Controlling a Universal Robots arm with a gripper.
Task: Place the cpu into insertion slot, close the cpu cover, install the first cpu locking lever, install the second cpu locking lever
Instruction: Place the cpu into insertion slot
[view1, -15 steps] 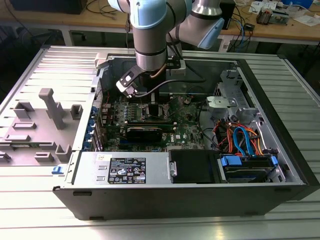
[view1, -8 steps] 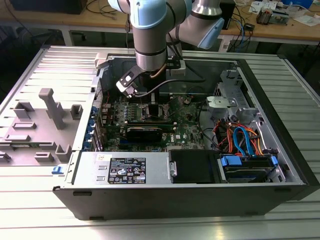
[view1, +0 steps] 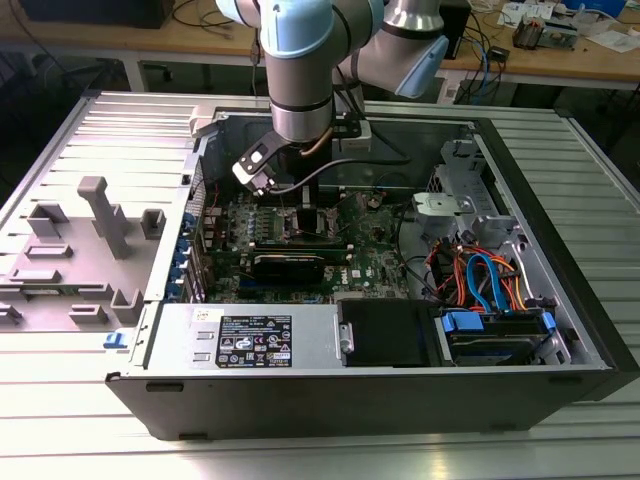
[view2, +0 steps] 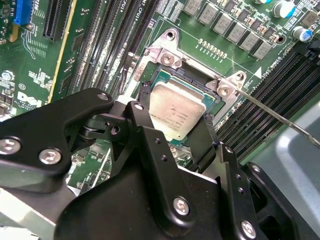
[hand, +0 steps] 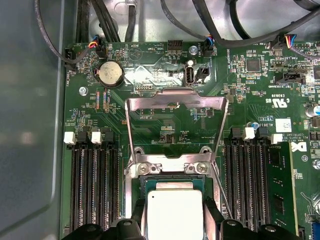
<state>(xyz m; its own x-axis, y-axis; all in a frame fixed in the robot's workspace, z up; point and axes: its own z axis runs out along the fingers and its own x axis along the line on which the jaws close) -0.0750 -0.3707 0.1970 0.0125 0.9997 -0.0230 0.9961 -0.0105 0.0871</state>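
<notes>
While the arm (view1: 300, 80) reaches down into the open computer case (view1: 560, 300), its fingers (view2: 207, 137) are drawn in against two opposite edges of the cpu (view2: 175, 107), gripping it. The cpu lies flat in the insertion slot (hand: 170, 167) on the green board (hand: 165, 130). The cpu cover (hand: 175, 97) stands swung open at the slot's hinged end. A thin wire lever (view2: 270, 111) juts out just beside the slot.

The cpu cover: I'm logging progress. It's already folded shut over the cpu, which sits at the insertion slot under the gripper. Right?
No. The cpu cover stands open, swung back off the insertion slot, as the first wrist view shows. The cpu does sit there under the gripper.
</notes>
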